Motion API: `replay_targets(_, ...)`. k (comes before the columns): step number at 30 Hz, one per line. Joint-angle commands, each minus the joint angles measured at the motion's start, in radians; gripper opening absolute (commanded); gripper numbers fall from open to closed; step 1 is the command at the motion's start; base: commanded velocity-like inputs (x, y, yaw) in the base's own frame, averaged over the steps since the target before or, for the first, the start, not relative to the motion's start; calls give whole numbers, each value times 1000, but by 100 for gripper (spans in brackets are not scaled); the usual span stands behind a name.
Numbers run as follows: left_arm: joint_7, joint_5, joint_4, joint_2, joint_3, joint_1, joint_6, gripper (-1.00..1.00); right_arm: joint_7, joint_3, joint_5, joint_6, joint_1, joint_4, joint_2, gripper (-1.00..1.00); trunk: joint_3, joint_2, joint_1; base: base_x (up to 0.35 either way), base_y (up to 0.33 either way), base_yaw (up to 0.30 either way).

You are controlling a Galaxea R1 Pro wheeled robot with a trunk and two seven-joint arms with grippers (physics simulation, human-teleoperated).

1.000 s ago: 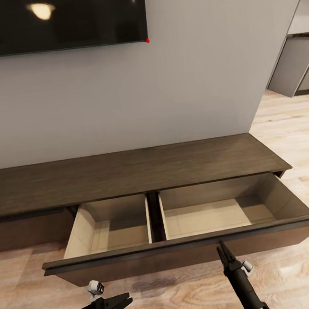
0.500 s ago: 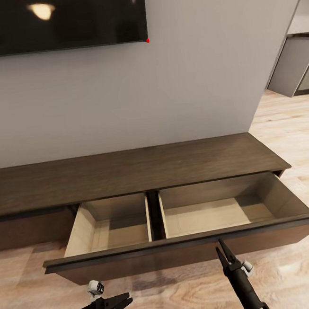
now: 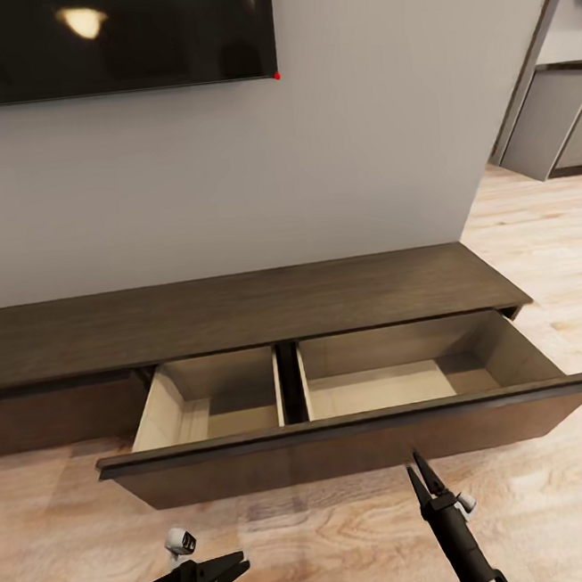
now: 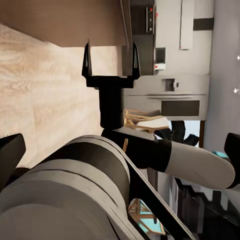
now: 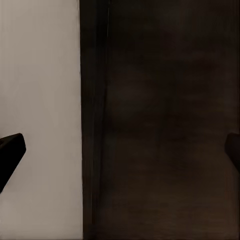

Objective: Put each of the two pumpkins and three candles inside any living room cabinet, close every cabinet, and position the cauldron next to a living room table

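Cabinet (image 3: pixel 239 310) against the wall has its wide drawer (image 3: pixel 343 447) pulled out and bare, both left gripper (image 3: pixel 232 569) and right gripper (image 3: pixel 421 479) parted and holding nothing, so rolling forward risks ramming that protruding front

No legible text, label, brand or number anywhere (kitchen appliances too blurred to read)

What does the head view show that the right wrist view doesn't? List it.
Head view: the cabinet, its drawer pulled out with two pale compartments, a dark screen above, and the open left end effector. Right wrist view: a close dark wood face beside a pale surface. Both: dark cabinet wood and the open right end effector.
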Motion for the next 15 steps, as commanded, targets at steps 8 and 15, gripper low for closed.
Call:
replay_targets(8, 1, 8, 0, 0, -4, -1, 10, 100, 3, -5, 8, 2, -1, 3, -1, 100, -1, 0, -1, -168, 0, 0)
replay_targets(15, 2, 7, 0, -2, -4, -1, 10, 100, 3, -2, 17, 4, 0, 9, -3, 100, -1, 0, -1, -166, 0, 0)
